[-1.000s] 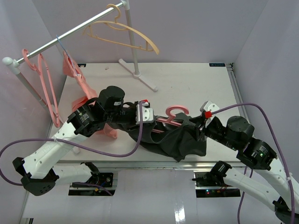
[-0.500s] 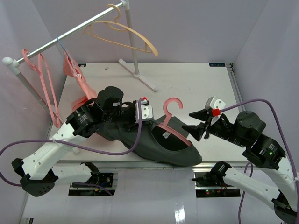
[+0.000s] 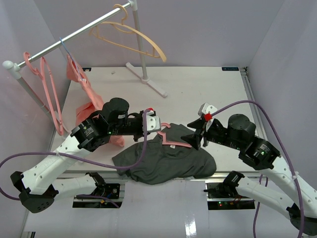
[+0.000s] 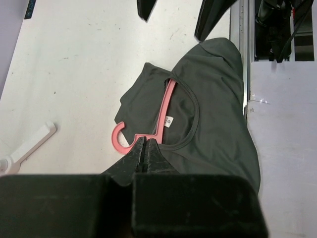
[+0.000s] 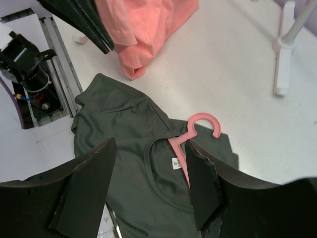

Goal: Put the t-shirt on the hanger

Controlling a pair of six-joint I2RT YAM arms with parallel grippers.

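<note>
**Hanger sits in the shirt's neck**

My left tool (image 4: 146, 147) is pressed together, its tips high above the t-shirt (image 4: 218, 119). The hanger (image 4: 167, 104) lies in that neck opening with its hook outside. The t-shirt lies crumpled on the counter (image 4: 84, 59). My right tool (image 5: 151, 148) hangs above the t-shirt, spread apart.

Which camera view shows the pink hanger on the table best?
The right wrist view: the hanger shows its whole hook and one shoulder entering the t-shirt collar. In the left wrist view the left gripper covers its neck; the top view shows the hanger plainly, but smaller.
</note>
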